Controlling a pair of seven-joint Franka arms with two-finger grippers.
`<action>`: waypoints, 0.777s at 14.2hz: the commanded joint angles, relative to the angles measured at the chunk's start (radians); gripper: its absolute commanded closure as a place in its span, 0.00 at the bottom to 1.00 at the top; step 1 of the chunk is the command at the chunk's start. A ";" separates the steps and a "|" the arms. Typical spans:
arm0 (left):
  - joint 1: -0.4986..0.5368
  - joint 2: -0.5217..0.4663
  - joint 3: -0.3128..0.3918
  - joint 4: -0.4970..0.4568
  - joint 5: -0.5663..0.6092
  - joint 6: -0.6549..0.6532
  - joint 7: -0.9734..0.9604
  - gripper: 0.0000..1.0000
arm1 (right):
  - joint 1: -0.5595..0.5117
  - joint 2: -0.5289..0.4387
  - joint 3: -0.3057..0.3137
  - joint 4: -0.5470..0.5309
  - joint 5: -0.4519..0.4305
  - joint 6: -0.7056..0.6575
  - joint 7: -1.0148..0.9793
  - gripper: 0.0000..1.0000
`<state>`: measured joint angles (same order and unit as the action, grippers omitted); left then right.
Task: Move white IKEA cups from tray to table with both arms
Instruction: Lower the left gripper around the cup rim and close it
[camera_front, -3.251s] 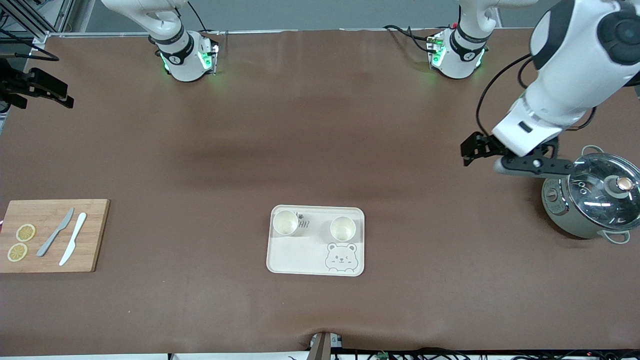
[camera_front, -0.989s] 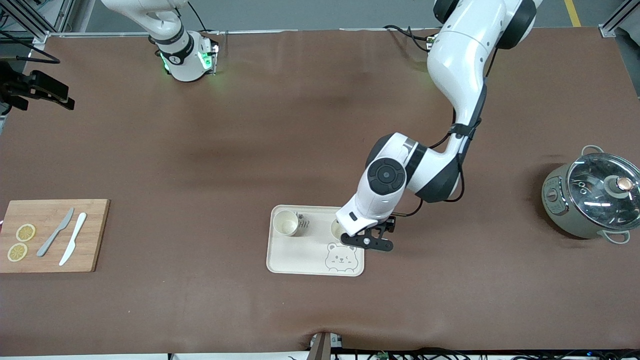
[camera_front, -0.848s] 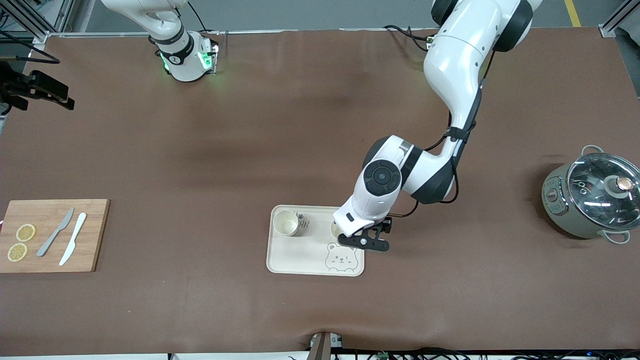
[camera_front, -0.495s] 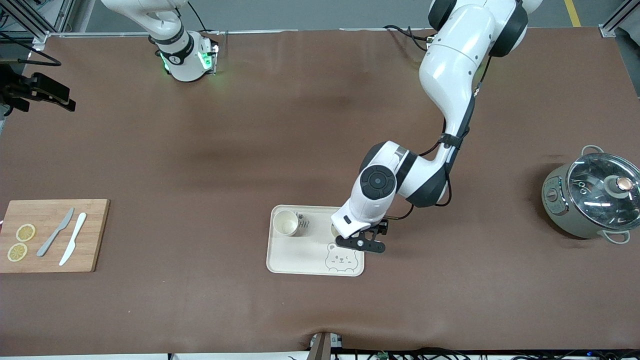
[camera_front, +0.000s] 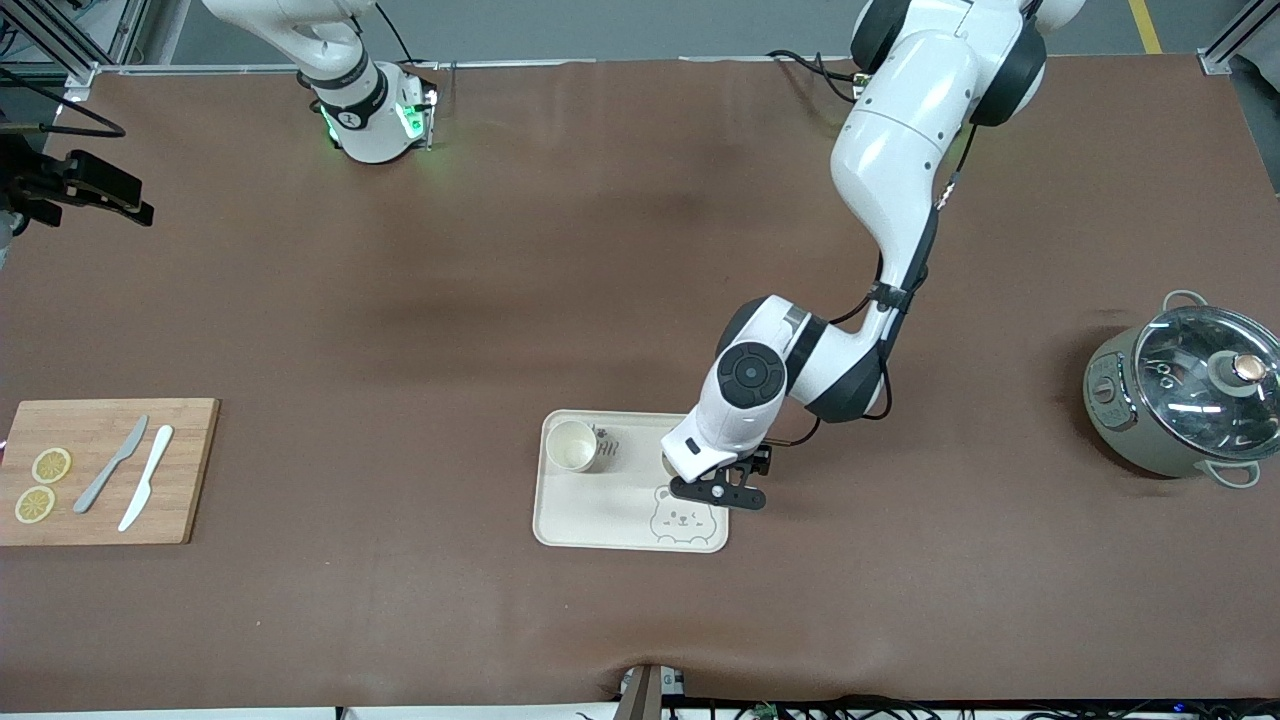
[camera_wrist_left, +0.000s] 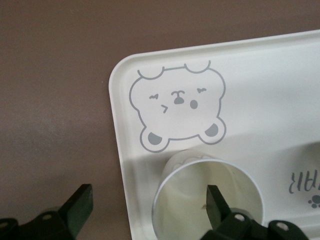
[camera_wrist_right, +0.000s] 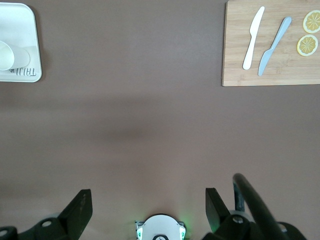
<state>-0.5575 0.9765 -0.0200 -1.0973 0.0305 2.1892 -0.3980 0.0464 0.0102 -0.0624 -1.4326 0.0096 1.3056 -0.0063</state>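
Two white IKEA cups stand upright on the cream bear tray (camera_front: 600, 515). One cup (camera_front: 572, 446) stands at the tray's corner toward the right arm's end. The other cup (camera_wrist_left: 200, 200) is mostly hidden under my left hand in the front view. My left gripper (camera_front: 715, 482) is open over that cup. In the left wrist view (camera_wrist_left: 148, 200) one finger (camera_wrist_left: 216, 205) shows over the cup's mouth. The other finger (camera_wrist_left: 79, 206) is outside the cup, over the brown table beside the tray's edge. My right gripper (camera_wrist_right: 148, 205) is open and empty, waiting high over the table in front of its own base.
A wooden cutting board (camera_front: 180, 470) with two lemon slices and two knives lies toward the right arm's end. A grey-green pot with a glass lid (camera_front: 1180, 400) stands toward the left arm's end. The tray's bear print (camera_front: 682, 516) lies just nearer the front camera than the left gripper.
My left arm swung from beside the pot to the tray and over the last second edged onto the cup. Both cups stay put. The right arm has barely moved.
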 joint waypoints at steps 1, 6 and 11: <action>-0.009 0.030 0.011 0.036 -0.001 0.014 -0.021 0.00 | -0.002 0.007 0.003 0.004 0.012 -0.003 0.016 0.00; -0.024 0.042 0.014 0.034 -0.001 0.052 -0.056 0.00 | -0.003 0.008 0.003 0.004 0.012 -0.003 0.016 0.00; -0.019 0.041 0.011 0.030 -0.032 0.043 -0.088 1.00 | 0.001 0.011 0.003 0.004 0.012 -0.003 0.016 0.00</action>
<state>-0.5716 1.0006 -0.0201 -1.0972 0.0220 2.2351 -0.4734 0.0471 0.0167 -0.0620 -1.4328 0.0116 1.3056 -0.0063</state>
